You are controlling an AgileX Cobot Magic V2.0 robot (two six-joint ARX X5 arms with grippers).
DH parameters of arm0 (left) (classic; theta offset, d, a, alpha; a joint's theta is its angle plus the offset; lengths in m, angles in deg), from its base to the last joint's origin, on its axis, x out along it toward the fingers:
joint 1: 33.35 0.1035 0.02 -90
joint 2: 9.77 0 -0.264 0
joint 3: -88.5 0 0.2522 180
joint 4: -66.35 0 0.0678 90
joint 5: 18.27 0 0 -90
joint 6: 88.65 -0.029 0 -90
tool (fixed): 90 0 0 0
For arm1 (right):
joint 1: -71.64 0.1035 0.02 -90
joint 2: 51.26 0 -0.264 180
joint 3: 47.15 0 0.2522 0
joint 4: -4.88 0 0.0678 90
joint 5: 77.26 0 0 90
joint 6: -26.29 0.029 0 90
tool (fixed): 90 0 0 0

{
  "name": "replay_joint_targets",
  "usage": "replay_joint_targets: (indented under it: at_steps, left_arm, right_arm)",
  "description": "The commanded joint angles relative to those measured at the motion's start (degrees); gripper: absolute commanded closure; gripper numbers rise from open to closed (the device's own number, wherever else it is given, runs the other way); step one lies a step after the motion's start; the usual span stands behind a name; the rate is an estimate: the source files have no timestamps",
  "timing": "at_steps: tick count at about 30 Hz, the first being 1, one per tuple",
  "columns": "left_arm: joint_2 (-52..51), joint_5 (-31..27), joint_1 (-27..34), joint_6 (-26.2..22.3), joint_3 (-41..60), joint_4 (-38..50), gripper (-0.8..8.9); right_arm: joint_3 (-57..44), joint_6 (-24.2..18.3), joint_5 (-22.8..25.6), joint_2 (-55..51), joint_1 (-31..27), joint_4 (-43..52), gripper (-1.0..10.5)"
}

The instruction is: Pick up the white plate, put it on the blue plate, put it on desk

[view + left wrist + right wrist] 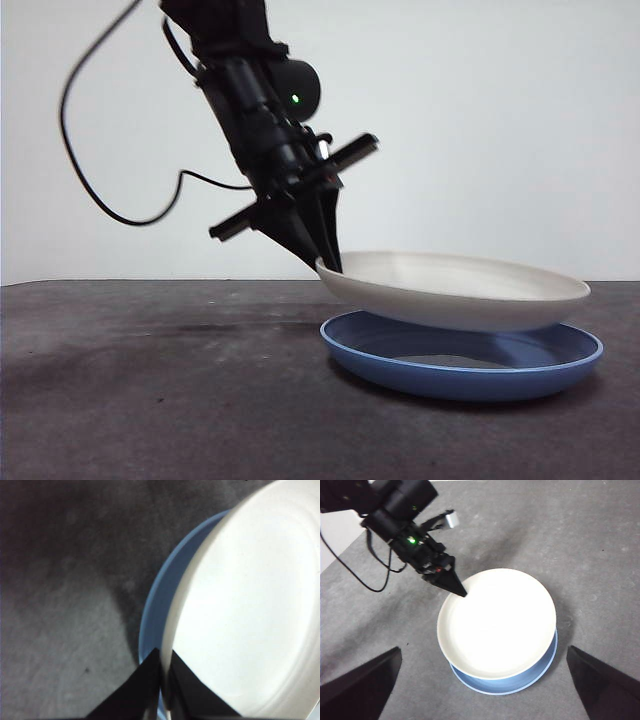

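Left gripper [328,262] clamped on the matte cream round plate's [455,288] left rim.
It hangs tilted over the glossy blue round plate [460,365], mid-right on the mottled dark desk [150,390]; right gripper [485,690] hovers above, jaws spread.

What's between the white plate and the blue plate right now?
Nothing: the front view shows an open gap between the white plate and the blue plate, held by the left gripper.

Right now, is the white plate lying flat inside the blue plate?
No. In the front view the white plate is tilted, pinched at its rim by the left claw, that edge lifted above the blue plate.
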State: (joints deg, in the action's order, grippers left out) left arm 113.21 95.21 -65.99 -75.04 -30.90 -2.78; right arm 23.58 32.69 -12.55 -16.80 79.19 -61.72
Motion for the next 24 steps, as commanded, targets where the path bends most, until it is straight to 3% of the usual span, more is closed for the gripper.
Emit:
replay_joint_targets:
  at_steps: [1, 24]
  left_arm:
    - [3.0, 0.6, -0.8, 0.4, -3.7, -1.3, 8.05]
    - [5.0, 0.5, -2.3, -1.6, -3.9, -0.7, 8.04]
  right_arm:
    - [1.1, -0.4, 0.0, 0.2, 0.2, 0.8, 3.7]
    - [1.1, -0.4, -0.2, 0.1, 0.2, 0.7, 3.7]
